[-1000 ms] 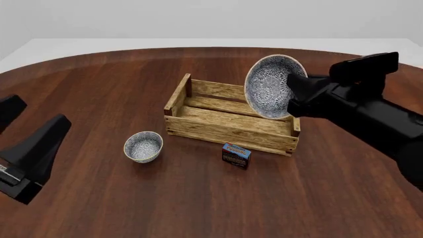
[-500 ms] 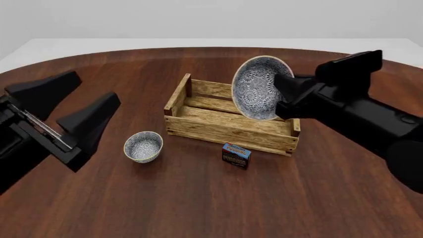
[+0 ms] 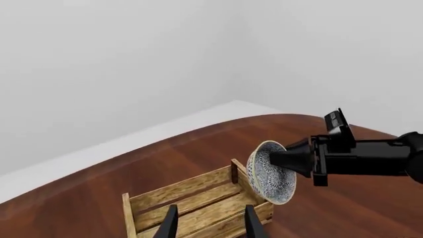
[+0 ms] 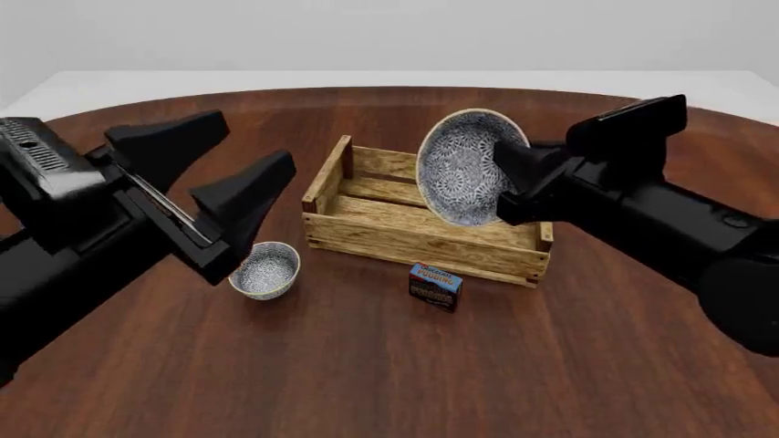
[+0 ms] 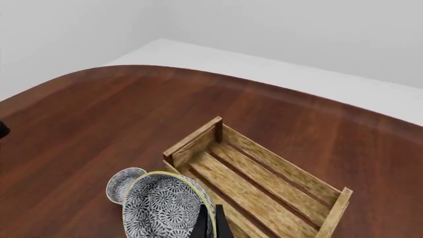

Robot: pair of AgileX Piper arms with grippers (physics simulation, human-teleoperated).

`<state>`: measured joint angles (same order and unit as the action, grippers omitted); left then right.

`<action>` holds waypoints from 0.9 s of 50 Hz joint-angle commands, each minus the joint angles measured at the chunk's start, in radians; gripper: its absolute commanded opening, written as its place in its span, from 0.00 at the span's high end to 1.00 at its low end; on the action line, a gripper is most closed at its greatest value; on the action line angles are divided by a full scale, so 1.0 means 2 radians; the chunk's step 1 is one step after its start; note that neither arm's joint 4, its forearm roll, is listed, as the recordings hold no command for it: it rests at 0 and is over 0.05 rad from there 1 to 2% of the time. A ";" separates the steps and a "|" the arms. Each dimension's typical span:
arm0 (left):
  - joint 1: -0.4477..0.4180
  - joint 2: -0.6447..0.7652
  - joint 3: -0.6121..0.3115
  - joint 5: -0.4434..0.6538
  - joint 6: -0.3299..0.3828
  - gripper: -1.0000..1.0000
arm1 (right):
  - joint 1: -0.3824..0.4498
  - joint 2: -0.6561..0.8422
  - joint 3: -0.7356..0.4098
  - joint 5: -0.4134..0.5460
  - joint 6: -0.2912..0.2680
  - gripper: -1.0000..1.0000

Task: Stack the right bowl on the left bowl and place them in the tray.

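Right gripper [image 4: 512,187] clamped on large bowl [image 4: 461,167], tipped on edge above tray [image 4: 420,237]; left gripper [image 4: 225,196] spread wide above small bowl [image 4: 264,270] beside tray.

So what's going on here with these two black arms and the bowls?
The right gripper holds a large patterned bowl by its rim, tipped on edge in the air above the wooden tray. The left gripper is open and empty, hovering over a smaller bowl that sits on the table left of the tray. A small blue-topped carton stands in front of the tray. Nothing is stacked yet, and the tray is empty.
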<state>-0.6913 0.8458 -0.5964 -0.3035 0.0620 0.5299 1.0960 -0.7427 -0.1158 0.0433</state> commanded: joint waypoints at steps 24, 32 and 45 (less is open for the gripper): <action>-0.031 0.127 -0.039 -0.061 -0.019 0.00 | 0.019 -0.002 -0.001 0.006 -0.003 1.00; -0.034 0.156 -0.046 -0.073 -0.027 0.00 | 0.027 0.006 -0.001 0.003 -0.006 1.00; -0.039 0.193 -0.056 -0.086 -0.036 0.00 | 0.037 0.006 0.001 0.004 -0.007 1.00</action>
<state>-0.7622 1.1725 -0.6944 -0.4519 0.0043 0.5884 1.1057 -0.7380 -0.1042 0.0283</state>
